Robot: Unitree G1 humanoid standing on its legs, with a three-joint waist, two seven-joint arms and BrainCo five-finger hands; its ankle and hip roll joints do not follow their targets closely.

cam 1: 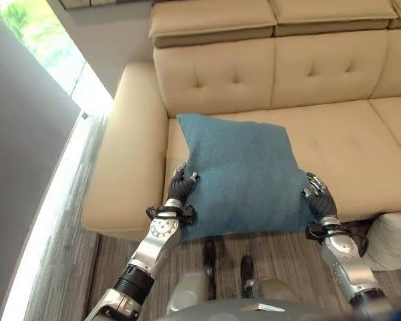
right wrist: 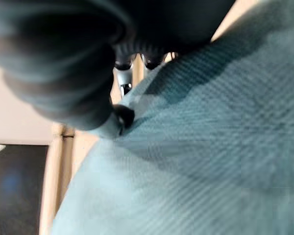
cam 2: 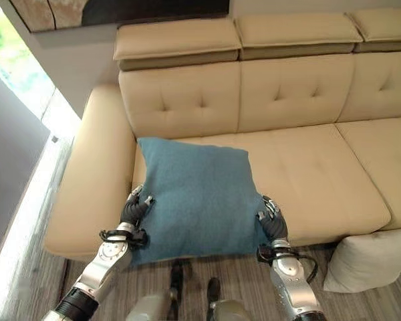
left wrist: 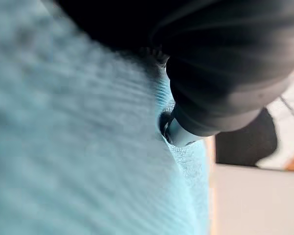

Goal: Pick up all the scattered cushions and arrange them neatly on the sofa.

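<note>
A square blue cushion is held up tilted in the air before the left seat of the beige sofa. My left hand holds the cushion's left edge, fingers curled on top. My right hand grips the right edge the same way. In the left wrist view the blue cloth is pressed against my left hand. The right wrist view shows the cloth bunched under my right hand.
A pale cream cushion rests on the wooden floor against the sofa's front at the lower right. The sofa's left armrest is beside the blue cushion. A bright window runs along the left wall.
</note>
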